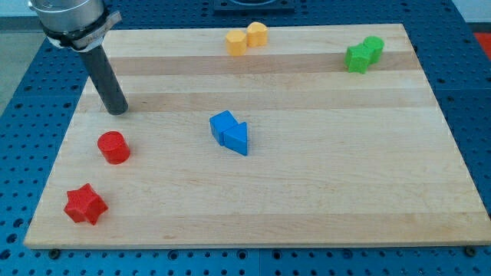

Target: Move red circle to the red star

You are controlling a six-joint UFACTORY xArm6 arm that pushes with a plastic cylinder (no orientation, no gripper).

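Observation:
The red circle [113,146] sits on the wooden board at the view's left. The red star [84,204] lies below and slightly left of it, near the board's bottom left corner, with a clear gap between them. My tip [116,110] rests on the board just above the red circle, a short gap apart from it. The dark rod rises from the tip toward the view's top left.
Two blue blocks [230,133] touch each other near the board's middle. Two yellow blocks [246,38] sit at the top edge. Two green blocks [364,54] sit at the top right. The wooden board [322,192] lies on a blue perforated table.

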